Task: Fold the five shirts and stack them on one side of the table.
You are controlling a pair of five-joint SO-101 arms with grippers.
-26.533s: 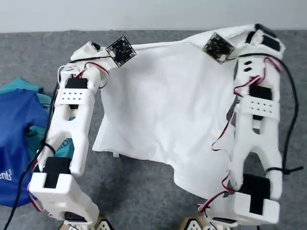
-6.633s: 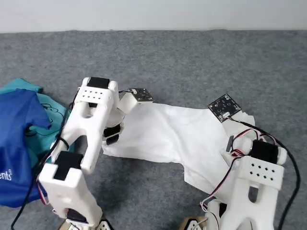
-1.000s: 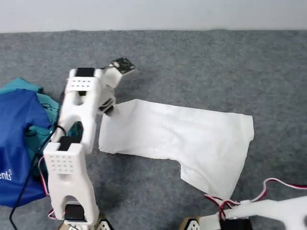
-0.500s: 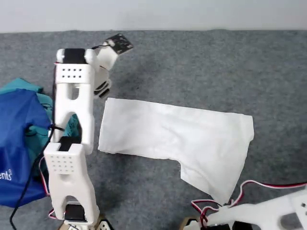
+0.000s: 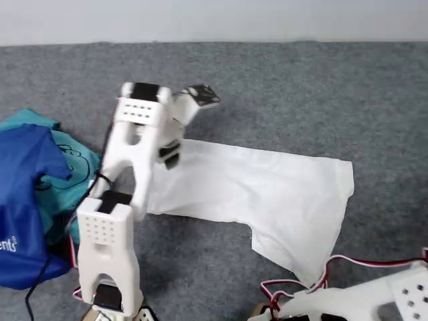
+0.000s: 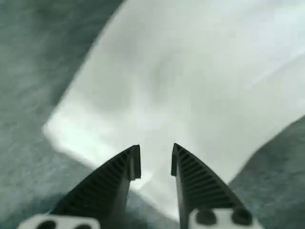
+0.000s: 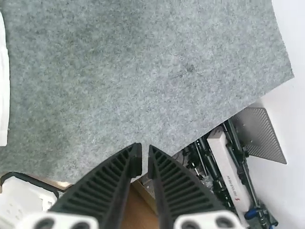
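While its jaws gape narrowly, the left gripper [image 6: 156, 161] hovers above the white shirt [image 6: 190, 86].

The right gripper [image 7: 144, 151] hangs over the grey felt mat [image 7: 143, 71]. Its two dark ribbed fingers [image 7: 114, 181] are drawn almost together, with a thin slit between them and nothing in it. The mat spreads out ahead of the fingertips. Well off to one side of the fingers, a sliver of white shirt [image 7: 3, 95] lies on it. To the other side the mat ends in a slanted edge. Past that edge, below table level, are a perforated metal plate [image 7: 259, 133], a long white box [image 7: 228, 167] and a tangle of cables [image 7: 200, 164]. A wooden strip [image 7: 143, 202] shows beneath the fingers.
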